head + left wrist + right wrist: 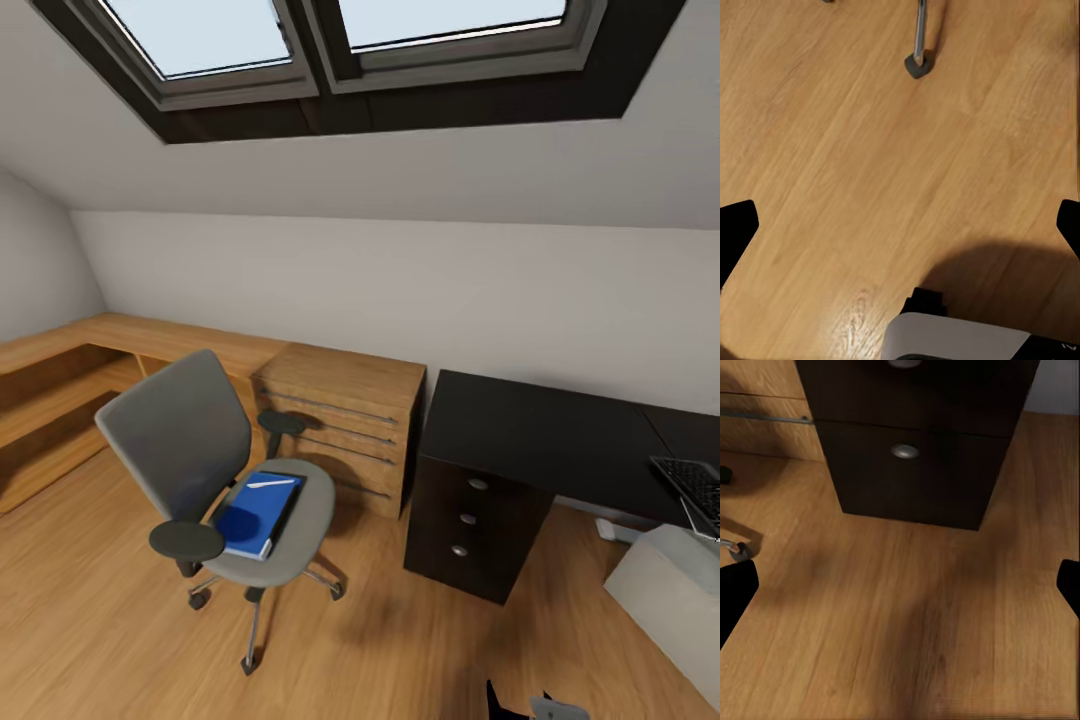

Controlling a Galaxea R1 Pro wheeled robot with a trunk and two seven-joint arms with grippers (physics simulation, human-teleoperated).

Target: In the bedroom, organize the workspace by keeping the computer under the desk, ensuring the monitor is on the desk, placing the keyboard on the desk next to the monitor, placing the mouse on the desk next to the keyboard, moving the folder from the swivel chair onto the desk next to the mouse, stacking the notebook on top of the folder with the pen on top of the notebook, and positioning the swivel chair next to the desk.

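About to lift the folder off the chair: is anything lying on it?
Yes. The pen lies on the folder on the swivel chair seat; a dark edge beside the folder may be the notebook. The near desk top looks bare.

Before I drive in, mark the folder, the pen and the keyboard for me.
folder (250,520): head view, on its blue cover, lying on the chair seat.
pen (272,482): head view, mid-shaft of the white stick.
keyboard (692,488): head view, on its grey keys at the picture's right edge.
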